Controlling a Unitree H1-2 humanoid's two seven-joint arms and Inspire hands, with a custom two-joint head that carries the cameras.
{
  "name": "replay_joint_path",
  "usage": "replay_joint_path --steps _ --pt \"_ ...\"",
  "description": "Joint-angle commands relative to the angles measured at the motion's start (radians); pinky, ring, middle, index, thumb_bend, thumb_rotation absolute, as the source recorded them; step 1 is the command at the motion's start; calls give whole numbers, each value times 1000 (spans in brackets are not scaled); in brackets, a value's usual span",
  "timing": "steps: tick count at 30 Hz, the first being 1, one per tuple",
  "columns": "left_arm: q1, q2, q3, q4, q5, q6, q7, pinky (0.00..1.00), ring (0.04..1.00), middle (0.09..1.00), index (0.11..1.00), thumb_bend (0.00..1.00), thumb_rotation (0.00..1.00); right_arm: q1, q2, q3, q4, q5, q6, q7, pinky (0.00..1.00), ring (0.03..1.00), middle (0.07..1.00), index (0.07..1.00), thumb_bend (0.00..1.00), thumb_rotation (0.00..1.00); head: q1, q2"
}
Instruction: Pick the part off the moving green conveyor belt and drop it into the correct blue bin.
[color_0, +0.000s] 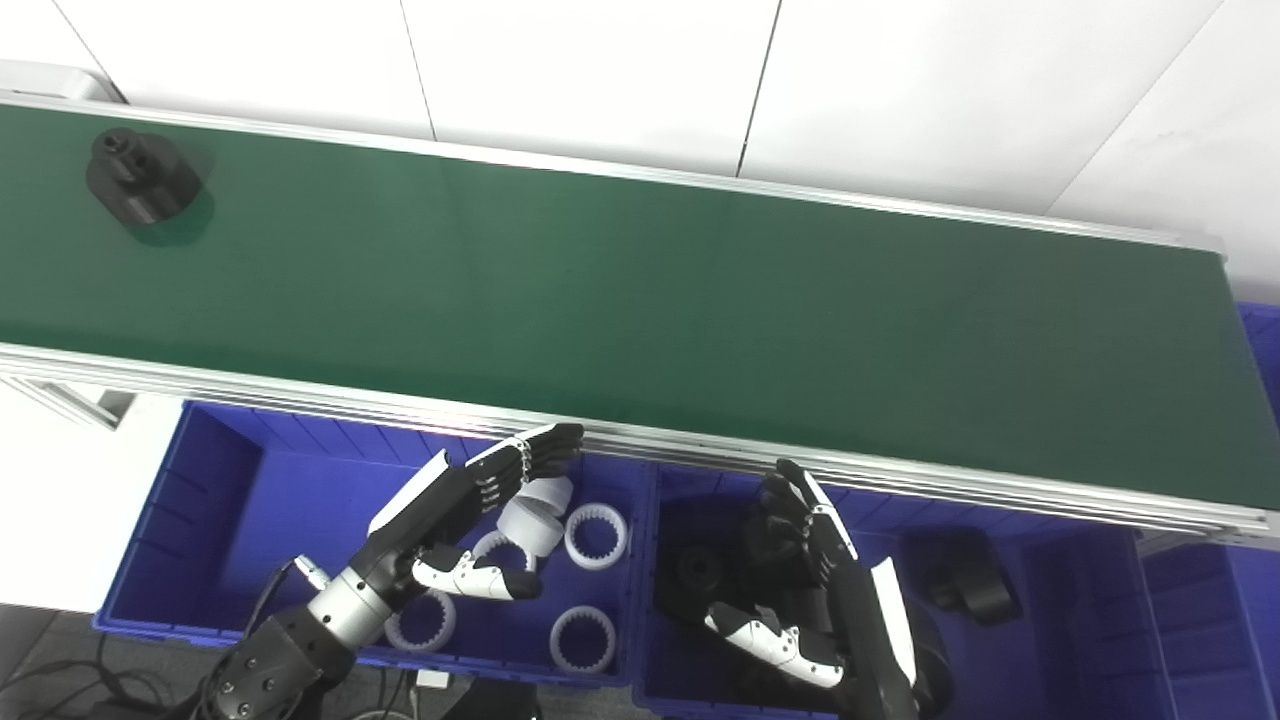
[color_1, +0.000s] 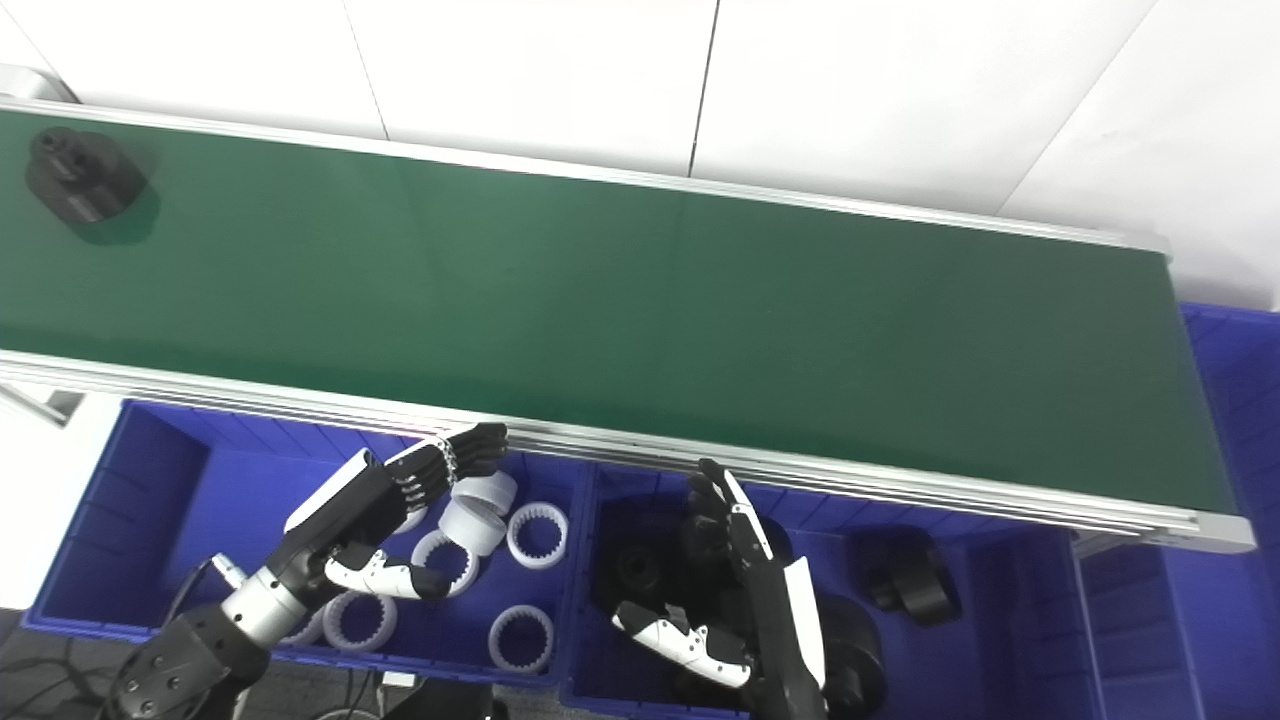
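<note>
A black round part lies on the green conveyor belt at its far left end; it also shows in the right eye view. My left hand is open and empty, held over the left blue bin below the belt's near rail. My right hand is open and empty, held over the middle blue bin. Both hands are far from the black part.
The left bin holds several white ring parts. The middle bin holds black parts. Another blue bin stands past the belt's right end. The belt's aluminium rail runs just above the hands.
</note>
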Motion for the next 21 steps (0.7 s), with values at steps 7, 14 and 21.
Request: replay_joint_path --steps 7,14,21 --pt "-3 9 5 -20 -1 -35 3 930 921 911 884 819 427 5 10 1 -18 -4 -12 -3 799 857 869 919 796 434 1 -4" --pt "-2 11 5 -19 -10 -35 3 947 928 915 882 827 421 5 10 2 -15 -6 -20 -4 798 854 870 922 797 436 -43 -15" --pt "-10 11 49 20 -42 -35 -53 938 922 911 884 815 411 7 29 13 1 -42 -14 -13 781 847 876 930 804 450 -212 -60"
